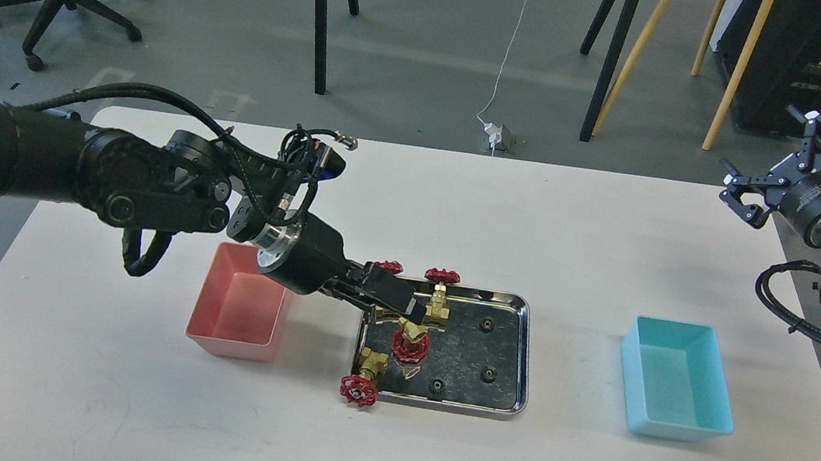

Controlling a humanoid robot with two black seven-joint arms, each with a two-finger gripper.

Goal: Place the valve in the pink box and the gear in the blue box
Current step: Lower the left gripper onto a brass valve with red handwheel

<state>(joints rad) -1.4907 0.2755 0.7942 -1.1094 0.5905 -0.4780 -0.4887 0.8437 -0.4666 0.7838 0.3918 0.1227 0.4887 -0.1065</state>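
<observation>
Left hand (412, 311) is up over the steel tray (521, 354), fingers above the valves, can't tell if it's clenched yet. Pink box (237, 313) sits right beside (short carry). Right hand (794, 172) hangs released, well off the valves

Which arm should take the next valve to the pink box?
Left. Its claw is already over the steel tray, above the valves, with the pink box right beside it. The right claw is raised off beyond the blue box.
</observation>
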